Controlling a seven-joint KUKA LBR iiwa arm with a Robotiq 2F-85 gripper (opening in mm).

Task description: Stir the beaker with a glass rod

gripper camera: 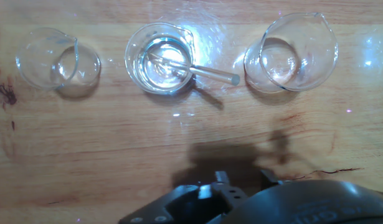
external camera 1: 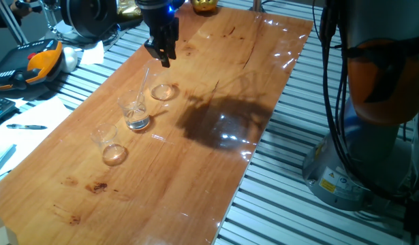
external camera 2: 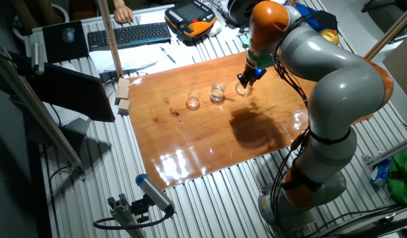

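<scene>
Arm reaching over the far end of the wooden bench (external camera 1: 216,163), its wrist bent so the gripper (external camera 1: 161,53) points down, hanging above the row of glassware and touching nothing. The jaws are partly open; nothing shows between them. Three clear glass vessels stand in a line on the bench. The middle one is the beaker (external camera 1: 134,109), upright, with a bright shining base; the glass rod (external camera 1: 145,83) stands in it, leaning on the rim with its upper end tilted toward the taller beaker (external camera 1: 163,91). In the hand view the rod's free end sticks out past the beaker's rim toward that wider neighbour, not touching it. The smaller beaker (external camera 1: 107,141) stands on the other side and looks empty. The rod's top lies just below the gripper and apart from it
</scene>
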